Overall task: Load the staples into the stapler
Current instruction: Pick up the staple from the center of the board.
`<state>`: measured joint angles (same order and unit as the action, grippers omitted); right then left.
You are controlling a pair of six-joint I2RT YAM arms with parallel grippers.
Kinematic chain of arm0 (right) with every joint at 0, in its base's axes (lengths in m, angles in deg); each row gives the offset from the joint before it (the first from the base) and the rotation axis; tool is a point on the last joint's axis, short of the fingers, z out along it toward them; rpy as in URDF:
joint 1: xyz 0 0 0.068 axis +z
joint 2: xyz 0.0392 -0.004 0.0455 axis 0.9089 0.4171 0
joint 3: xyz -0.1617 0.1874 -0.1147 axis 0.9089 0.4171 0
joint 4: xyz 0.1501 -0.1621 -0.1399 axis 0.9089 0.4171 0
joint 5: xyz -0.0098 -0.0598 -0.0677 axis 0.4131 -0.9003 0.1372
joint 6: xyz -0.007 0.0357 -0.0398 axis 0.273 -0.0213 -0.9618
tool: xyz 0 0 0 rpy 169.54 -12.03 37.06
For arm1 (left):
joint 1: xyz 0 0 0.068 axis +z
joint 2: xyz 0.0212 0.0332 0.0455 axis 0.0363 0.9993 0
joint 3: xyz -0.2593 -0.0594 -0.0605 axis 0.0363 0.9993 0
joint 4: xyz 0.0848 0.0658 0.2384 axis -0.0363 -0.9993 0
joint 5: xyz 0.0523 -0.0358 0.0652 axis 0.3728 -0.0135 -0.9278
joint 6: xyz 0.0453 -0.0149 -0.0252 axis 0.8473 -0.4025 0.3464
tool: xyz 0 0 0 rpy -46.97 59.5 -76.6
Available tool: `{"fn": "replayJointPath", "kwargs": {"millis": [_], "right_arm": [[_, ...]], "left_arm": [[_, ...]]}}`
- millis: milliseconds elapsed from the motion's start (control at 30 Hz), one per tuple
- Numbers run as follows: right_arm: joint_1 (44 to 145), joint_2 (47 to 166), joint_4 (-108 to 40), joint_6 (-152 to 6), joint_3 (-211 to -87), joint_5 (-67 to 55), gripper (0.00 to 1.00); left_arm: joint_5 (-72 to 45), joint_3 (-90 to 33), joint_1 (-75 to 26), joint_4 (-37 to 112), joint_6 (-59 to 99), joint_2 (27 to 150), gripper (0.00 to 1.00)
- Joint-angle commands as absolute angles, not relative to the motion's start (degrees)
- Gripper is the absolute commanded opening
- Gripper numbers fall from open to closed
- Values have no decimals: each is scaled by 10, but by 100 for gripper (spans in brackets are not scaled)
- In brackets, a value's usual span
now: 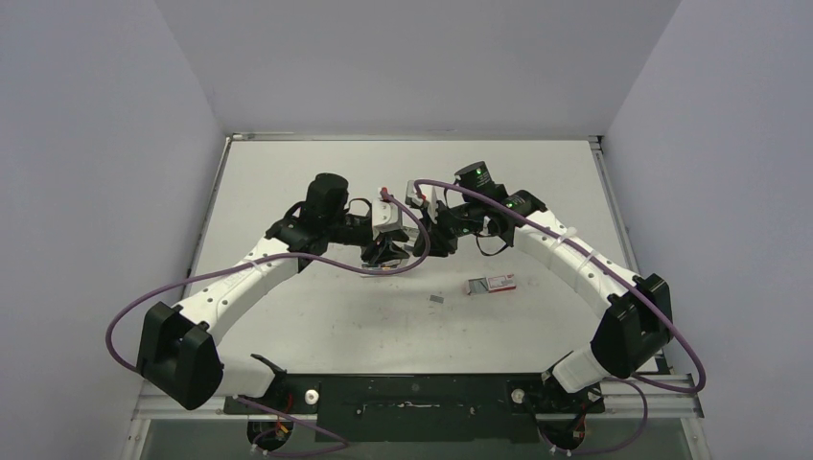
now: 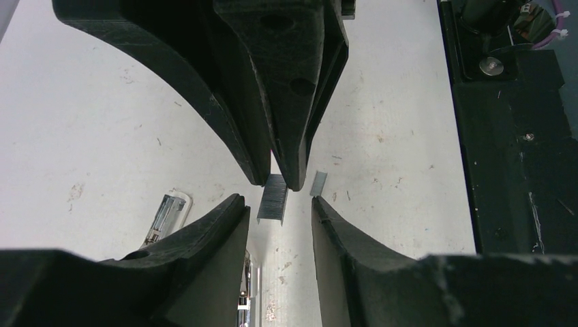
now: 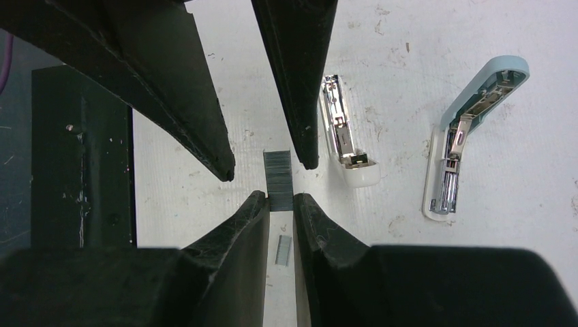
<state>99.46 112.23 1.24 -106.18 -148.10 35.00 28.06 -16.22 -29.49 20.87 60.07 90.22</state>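
Note:
A short grey strip of staples [image 3: 279, 178] hangs above the table, and my right gripper [image 3: 279, 197] is shut on its lower end. My left gripper [image 2: 276, 201] stands open around the strip's [image 2: 273, 198] other end, with a gap on each side. Both grippers meet at the table's middle, the left gripper [image 1: 387, 251] facing the right gripper [image 1: 423, 246]. The stapler [image 3: 470, 129], white and pale blue, lies opened on the table beside them. Its chrome magazine half [image 3: 343, 133] sits just right of the left gripper's finger.
A second, smaller staple strip [image 3: 283, 250] lies loose on the table under my right gripper. The small red-and-white staple box [image 1: 491, 284] lies right of centre, with the loose strip [image 1: 436, 299] just left of it. The black mounting rail [image 1: 412, 398] runs along the near edge.

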Motion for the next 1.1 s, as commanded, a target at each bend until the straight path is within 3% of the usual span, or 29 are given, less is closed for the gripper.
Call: {"fn": "replayJointPath", "kwargs": {"millis": [0, 300, 600, 1067], "right_arm": [[993, 1113, 0, -1071, -1494, 352, 5], [993, 1107, -9, -1065, -1488, 353, 5], [994, 1103, -13, -1063, -1484, 353, 5], [994, 1101, -15, -1064, -1479, 355, 5]], "left_arm": [[286, -185, -297, 214, 603, 906, 37], [286, -174, -297, 231, 598, 908, 35], [286, -172, -296, 232, 596, 908, 26], [279, -167, -293, 230, 600, 914, 29]]}}
